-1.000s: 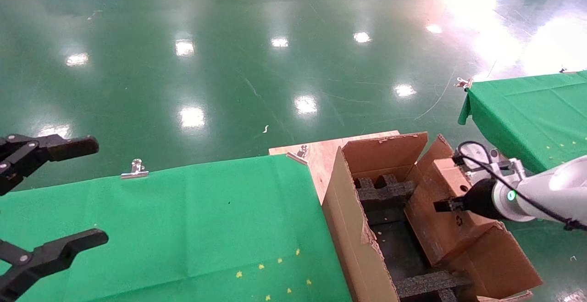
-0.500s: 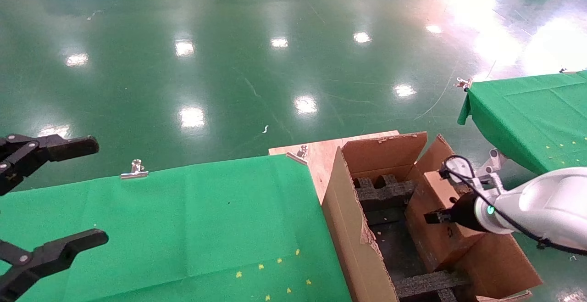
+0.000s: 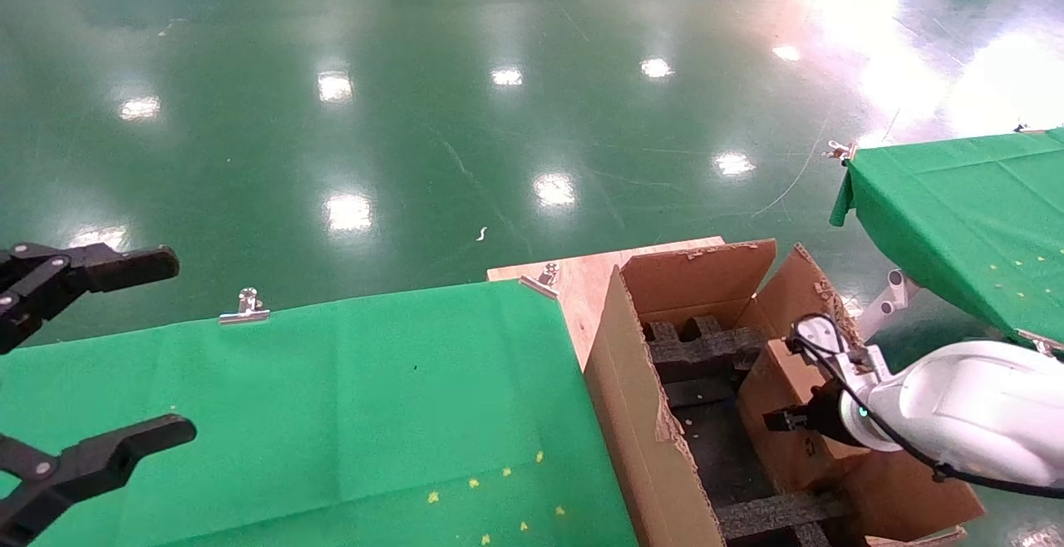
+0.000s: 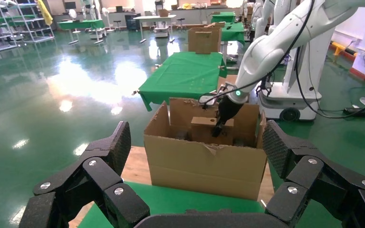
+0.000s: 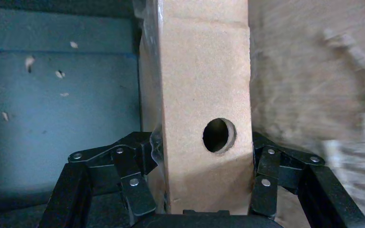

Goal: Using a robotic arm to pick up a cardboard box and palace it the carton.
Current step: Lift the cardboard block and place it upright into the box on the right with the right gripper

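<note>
The glossy green floor (image 3: 416, 115) filled the far part of the scene. A table draped in green cloth (image 3: 332, 414) occupied the near left, its cloth pinned by a metal binder clip (image 3: 247, 307) at the far edge; a second green-draped table (image 3: 964, 206) stood at the far right. Between them, just right of the near table, the carton (image 3: 636, 414) stood open on a bare wooden board (image 3: 582, 277), its ragged flaps raised and black foam inserts (image 3: 698, 343) lying inside. The robotic arm (image 3: 972, 414), the right one, reached in from the right over the carton's right side. Its right gripper (image 5: 204, 161) was pinching the cardboard box (image 5: 202, 85), one set of fingers (image 5: 133, 175) pressed against each broad face, with the narrow face bearing the round hole (image 5: 218, 135) turned toward the wrist camera. The cardboard box stood on edge inside the carton, against its right wall and partly below the rim. The left gripper (image 3: 91, 364) hovered at the near left over the table, its fingers (image 4: 100, 166) spread wide and holding nothing.
</note>
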`<state>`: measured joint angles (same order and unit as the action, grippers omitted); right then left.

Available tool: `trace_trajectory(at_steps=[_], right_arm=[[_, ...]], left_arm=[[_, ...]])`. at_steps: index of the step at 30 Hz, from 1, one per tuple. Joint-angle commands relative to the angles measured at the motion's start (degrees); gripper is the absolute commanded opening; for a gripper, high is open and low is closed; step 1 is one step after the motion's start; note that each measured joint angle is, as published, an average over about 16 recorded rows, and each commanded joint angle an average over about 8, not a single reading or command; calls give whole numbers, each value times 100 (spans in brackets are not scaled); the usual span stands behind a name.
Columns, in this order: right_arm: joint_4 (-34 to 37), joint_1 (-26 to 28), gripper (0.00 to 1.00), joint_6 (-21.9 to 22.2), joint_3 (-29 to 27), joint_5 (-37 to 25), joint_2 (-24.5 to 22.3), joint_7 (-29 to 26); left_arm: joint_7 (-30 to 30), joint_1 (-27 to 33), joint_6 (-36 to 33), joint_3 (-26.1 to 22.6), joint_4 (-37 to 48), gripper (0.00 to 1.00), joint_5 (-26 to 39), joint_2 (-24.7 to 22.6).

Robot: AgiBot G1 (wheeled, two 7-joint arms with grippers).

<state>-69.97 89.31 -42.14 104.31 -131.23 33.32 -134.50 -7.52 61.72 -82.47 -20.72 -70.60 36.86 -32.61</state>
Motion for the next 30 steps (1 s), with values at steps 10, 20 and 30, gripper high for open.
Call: trace_trajectory(at_steps=[10,20,30], right_arm=[[939,-379,0,485,79,348,446,283],[1370,-503,65,768,113,686,595,669],[1344,-497,100,758,117,681,588,657]], left_arm=[[0,0,0,0,0,100,0,0],[0,-1,1,1,1,100,-2,0],[0,-1,1,1,2,100,-2,0]])
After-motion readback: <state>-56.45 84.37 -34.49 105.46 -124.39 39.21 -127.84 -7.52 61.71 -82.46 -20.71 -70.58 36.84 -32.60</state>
